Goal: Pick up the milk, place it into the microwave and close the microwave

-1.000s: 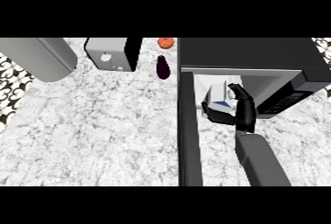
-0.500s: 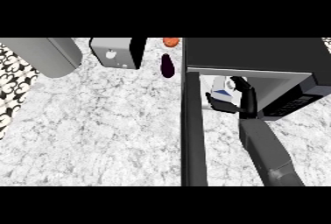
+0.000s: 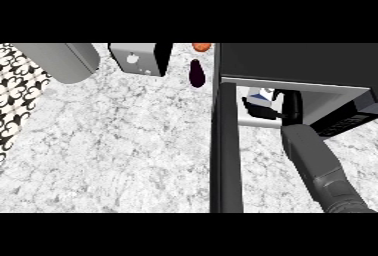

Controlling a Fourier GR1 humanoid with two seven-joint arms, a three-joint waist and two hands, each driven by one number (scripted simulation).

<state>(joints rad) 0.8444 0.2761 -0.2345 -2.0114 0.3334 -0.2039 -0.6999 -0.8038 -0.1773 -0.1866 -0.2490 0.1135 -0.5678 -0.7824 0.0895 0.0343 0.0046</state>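
Observation:
The milk [image 3: 258, 95], a white carton with a blue patch, is at the mouth of the black microwave [image 3: 295, 60] at the upper right. My right hand [image 3: 290, 106] reaches into the opening, with its fingers curled round the carton and hiding most of it. The grey forearm runs up from the lower right edge. The microwave door [image 3: 226, 150] stands open and appears edge-on as a dark vertical bar left of the hand. The left hand does not appear in this view.
On the marble counter [image 3: 118, 140] at the back stand a silver toaster [image 3: 140, 57] and a grey rounded vessel [image 3: 63, 60]. A dark purple eggplant [image 3: 196, 74] and an orange item [image 3: 201, 46] lie beside the microwave. A patterned floor [image 3: 15, 100] borders the left.
My right hand has carried the milk further up, from in front of the opening into the microwave's mouth. The forearm has stretched forward with it.

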